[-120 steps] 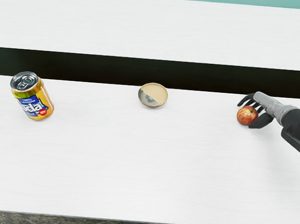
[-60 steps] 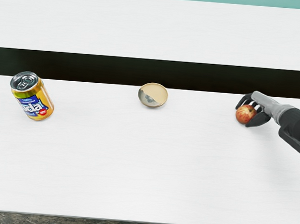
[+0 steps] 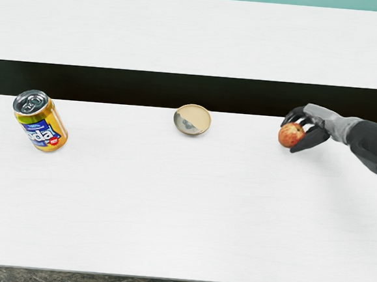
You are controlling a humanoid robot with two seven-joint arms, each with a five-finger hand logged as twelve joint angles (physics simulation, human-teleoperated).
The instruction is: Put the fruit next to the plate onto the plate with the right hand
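Your white counter (image 3: 183, 212) held a soda can (image 3: 40, 121) at nine o'clock, out of the way. The plate (image 3: 192, 120) waited at twelve. Well apart at its three o'clock, your right robot hand (image 3: 304, 127) was clamped around the apple (image 3: 291, 135), seemingly for carrying it platewards.

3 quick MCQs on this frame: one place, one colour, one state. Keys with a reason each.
1. Where is the can relative to the plate? A) left of it B) right of it C) on it
2. What colour is the plate? A) blue B) tan C) black
3. The apple is: A) on the plate B) lying loose C) in the right hand

Key:
1A: the can is far left and the plate is mid-picture.
2B: the plate's face is tan.
3C: the fingers curl around the apple, right of the plate.
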